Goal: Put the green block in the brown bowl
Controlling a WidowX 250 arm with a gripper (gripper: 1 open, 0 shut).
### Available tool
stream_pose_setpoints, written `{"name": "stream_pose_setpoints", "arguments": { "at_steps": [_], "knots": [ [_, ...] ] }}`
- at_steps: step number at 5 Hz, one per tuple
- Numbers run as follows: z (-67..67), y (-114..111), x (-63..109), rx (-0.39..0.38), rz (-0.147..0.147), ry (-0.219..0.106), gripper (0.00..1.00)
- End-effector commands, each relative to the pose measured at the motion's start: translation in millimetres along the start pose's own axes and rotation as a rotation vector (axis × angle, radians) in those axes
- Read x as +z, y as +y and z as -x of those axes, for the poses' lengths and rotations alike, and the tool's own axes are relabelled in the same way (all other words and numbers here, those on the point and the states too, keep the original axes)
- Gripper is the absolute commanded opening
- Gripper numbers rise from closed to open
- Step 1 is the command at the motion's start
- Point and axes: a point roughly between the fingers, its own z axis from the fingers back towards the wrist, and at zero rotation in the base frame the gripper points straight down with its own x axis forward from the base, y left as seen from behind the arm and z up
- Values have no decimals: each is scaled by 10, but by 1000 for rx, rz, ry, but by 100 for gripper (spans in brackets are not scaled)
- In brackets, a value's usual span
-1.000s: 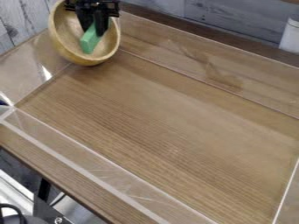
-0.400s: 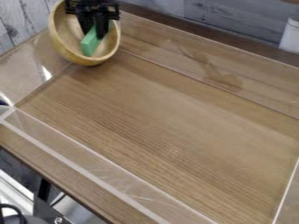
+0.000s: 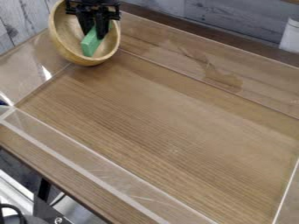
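At the near left corner, a black cable (image 3: 14,208) is being seen low down, beside the table (image 3: 163,114); what it is being used for cannot be told. The brown bowl (image 3: 62,52) is being held up by the far left part of the table, perhaps so that the middle is being left for other work. Its wide round mouth is being turned up to the arm, and so a good place to drop things is being made.

Inside the rim, the green block (image 3: 90,42) is being shown over the bowl's hollow. It is being pinched at its far end by the black gripper (image 3: 93,26), whose jaws are being pressed shut on it. The near end is being left free, most likely so that it can be let down first. Whether the bottom is being touched cannot be told. The job is being brought close to its end, it seems, and only a gentle letting go is being called for. If the jaws are being opened too high, the block may bounce.

At the far right, a white thing (image 3: 291,35) is being cut off by the edge of the view.

One table, one bowl, one block, one gripper and one white thing are being counted.
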Motion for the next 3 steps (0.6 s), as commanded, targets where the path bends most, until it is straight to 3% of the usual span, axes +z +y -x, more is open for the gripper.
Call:
{"name": "stream_pose_setpoints", "arguments": {
  "at_steps": [1,3],
  "knots": [
    [-63,-8,169,-4,-11,-47,0],
    [-49,-34,257,-3,6,-53,0]
  ]
}}
